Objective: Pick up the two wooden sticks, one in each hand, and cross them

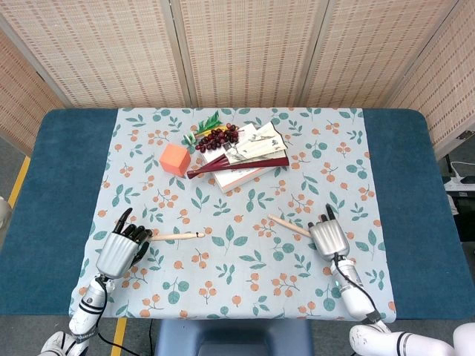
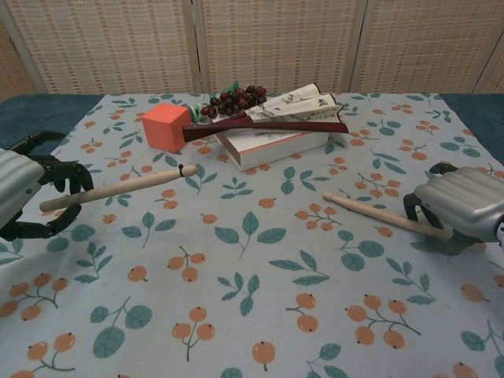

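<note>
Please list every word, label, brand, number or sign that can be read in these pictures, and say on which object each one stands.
No text can be read with certainty.
Folded fan: dark brush-like marks on its paper, perhaps characters or drawing; too small and blurred to read in either view.
Book under the fan: nothing readable on the visible edge and cover.
Orange cube, both wooden sticks, patterned tablecloth: no writing visible.

My fingers [image 2: 67,175] are black, my hands' backs ribbed silver. Both sticks [image 2: 118,188] are pale wood. The cloth [image 1: 245,282] is pale blue with orange berries and green leaves over a dark teal bench [image 1: 56,185]. The cube [image 1: 175,159] is orange.
</note>
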### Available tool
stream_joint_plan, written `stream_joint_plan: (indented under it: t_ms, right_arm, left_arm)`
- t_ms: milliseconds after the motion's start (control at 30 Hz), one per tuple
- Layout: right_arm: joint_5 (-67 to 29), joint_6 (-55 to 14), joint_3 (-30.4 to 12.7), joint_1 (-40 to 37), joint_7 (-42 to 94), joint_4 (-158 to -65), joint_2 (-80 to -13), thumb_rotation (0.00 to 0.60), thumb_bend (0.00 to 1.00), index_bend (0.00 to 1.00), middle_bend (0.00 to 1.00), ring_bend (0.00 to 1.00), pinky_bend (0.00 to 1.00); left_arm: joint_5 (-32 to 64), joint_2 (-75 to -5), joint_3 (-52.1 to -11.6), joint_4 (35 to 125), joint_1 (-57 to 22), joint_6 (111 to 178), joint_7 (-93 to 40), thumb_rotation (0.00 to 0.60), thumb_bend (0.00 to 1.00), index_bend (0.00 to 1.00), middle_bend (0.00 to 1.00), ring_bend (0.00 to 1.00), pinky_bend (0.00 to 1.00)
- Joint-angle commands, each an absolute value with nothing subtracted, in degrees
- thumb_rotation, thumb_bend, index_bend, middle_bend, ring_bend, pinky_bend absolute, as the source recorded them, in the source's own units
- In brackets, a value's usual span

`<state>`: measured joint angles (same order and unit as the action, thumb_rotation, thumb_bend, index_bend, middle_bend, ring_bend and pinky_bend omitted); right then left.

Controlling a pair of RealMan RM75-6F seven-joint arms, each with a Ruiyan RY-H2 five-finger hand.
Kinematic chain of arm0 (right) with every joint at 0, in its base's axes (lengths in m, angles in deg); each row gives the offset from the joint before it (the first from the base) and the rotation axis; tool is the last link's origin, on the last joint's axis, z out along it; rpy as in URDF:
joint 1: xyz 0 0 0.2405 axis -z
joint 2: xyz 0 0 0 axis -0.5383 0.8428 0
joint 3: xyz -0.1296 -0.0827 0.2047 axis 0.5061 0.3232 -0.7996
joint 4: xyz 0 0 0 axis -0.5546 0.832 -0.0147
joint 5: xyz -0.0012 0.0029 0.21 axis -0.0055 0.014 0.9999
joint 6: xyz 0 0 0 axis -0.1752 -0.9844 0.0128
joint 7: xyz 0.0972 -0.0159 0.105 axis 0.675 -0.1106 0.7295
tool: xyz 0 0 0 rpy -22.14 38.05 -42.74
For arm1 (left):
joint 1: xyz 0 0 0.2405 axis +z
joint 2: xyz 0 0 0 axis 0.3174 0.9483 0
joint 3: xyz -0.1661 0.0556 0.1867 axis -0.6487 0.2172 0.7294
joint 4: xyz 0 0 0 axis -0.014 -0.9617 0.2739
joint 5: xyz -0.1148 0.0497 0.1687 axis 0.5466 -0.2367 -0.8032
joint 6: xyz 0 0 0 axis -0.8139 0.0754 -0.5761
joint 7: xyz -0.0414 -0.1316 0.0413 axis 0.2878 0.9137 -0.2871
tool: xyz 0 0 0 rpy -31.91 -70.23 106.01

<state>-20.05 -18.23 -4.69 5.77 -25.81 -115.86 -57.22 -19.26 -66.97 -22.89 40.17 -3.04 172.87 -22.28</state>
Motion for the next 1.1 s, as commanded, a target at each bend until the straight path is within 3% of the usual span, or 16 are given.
stream_joint_plan:
  t_ms: [33, 333, 533, 933, 1100]
  right_arm:
    - [-20.3, -18.8, -4.4, 5.6, -25.9, -116.3, -57.0, 0.6, 0.31, 0.65, 0.61, 0.32, 0.08]
    - [-20.6, -19.7, -3.2, 5.2, -26.3, -115.9, -57.4, 0.6, 0.31, 0.76, 0.7, 0.4, 0.1]
    - [-25.1, -22.1, -1.9, 5.4, -22.6, -112.3, -59.0, 0.6, 0.35, 0.99, 0.88, 0.57, 0.22]
    - [-41.5, -29.9, 1.8, 6.2, -4.4, -112.0, -55.9, 0.6, 0.37, 1.0, 0.91, 0.61, 0.25]
    - [-52.4, -34.1, 4.6, 4.8, 5.4, -113.6, -54.7, 0.6, 0.37, 1.0, 0.91, 0.61, 0.25]
  left_arm:
    - [-19.2, -67.0, -22.8, 40.0, -3.0, 173.0, -22.2, 0.6, 0.5, 0.83, 0.87, 0.49, 0.13]
    - [-19.0, -67.1, -22.6, 39.5, -2.9, 172.9, -22.5, 0.6, 0.5, 0.83, 0.88, 0.49, 0.12]
    - [-18.5, -67.0, -22.8, 39.5, -3.0, 172.6, -22.6, 0.6, 0.5, 0.84, 0.88, 0.49, 0.12]
    - [-15.6, -64.2, -25.3, 44.4, -4.9, 168.3, -22.3, 0.6, 0.5, 0.84, 0.88, 0.49, 0.12]
    - [-13.5, -61.4, -27.9, 51.3, -7.4, 165.2, -21.0, 0.6, 0.5, 0.84, 0.88, 0.5, 0.12]
